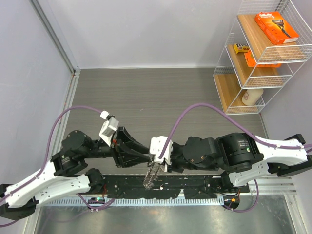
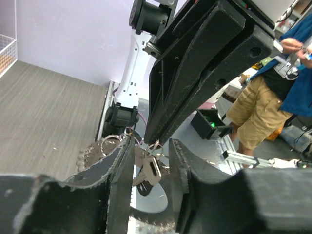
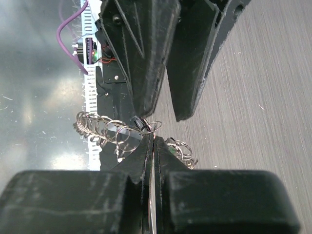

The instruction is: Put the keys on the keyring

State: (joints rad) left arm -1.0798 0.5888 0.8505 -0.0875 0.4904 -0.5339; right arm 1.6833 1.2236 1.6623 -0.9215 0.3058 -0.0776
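The keyring (image 3: 127, 132), a thin silver ring, hangs in the air with many small rings and keys fanned along it. My right gripper (image 3: 155, 139) is shut on it, pinching the wire at the fingertips. A little green tag (image 3: 172, 150) peeks out among the rings to the right of the pinch. One silver key (image 2: 152, 168) with a rectangular head dangles from the ring, between the parted fingers (image 2: 122, 161) of my left gripper (image 2: 151, 142); it seems to touch neither pad. From above, both grippers (image 1: 145, 157) (image 1: 155, 167) meet over the bunch of keys (image 1: 151, 179).
A white wire shelf (image 1: 258, 58) at the back right holds an orange box (image 1: 276, 27) and a bottle (image 1: 252, 96). A black cable track (image 1: 195, 187) runs along the near table edge. A person (image 2: 273, 92) stands beyond the table.
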